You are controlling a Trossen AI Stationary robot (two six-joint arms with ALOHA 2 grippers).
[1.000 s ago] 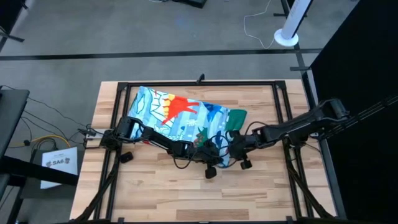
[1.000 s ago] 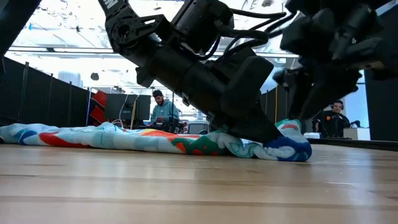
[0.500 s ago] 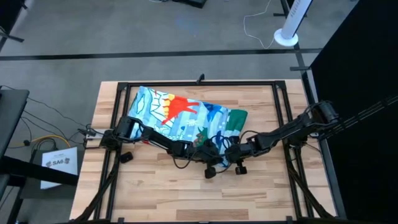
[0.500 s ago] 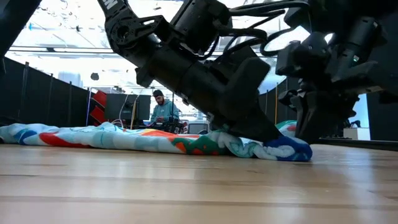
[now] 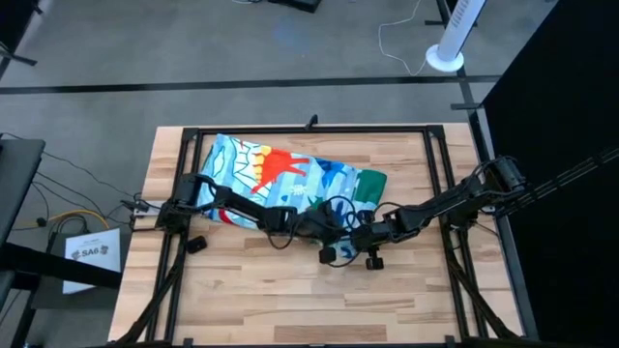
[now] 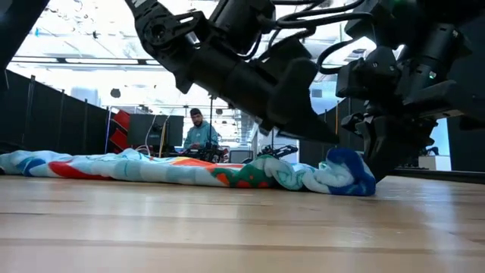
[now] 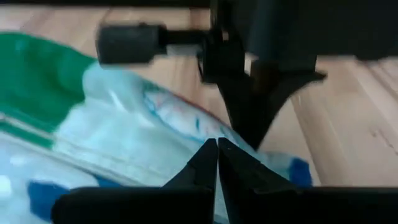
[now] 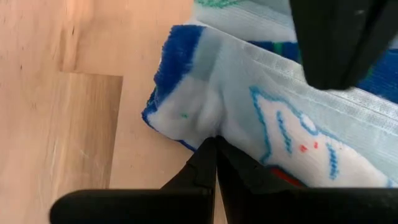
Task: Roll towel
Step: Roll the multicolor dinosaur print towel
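- The towel (image 5: 280, 179) lies spread across the table's (image 5: 242, 290) far half.
- Right claw (image 8: 216, 155) is pressed together, pinching the towel's blue-edged corner (image 6: 350, 173).
- Left claw (image 7: 217, 163) hangs just above the cloth, fingers together, holding nothing.
- Best to lift that corner only slightly, then tuck it tight and even so the roll starts straight.

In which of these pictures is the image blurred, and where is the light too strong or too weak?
Left wrist view: the towel and the other arm beyond it are soft, out of focus. Right wrist view: the towel's weave is sharp near the right gripper. Low view: the bright windows behind leave both arms as dark silhouettes. High view: even light, but black at the picture's right.
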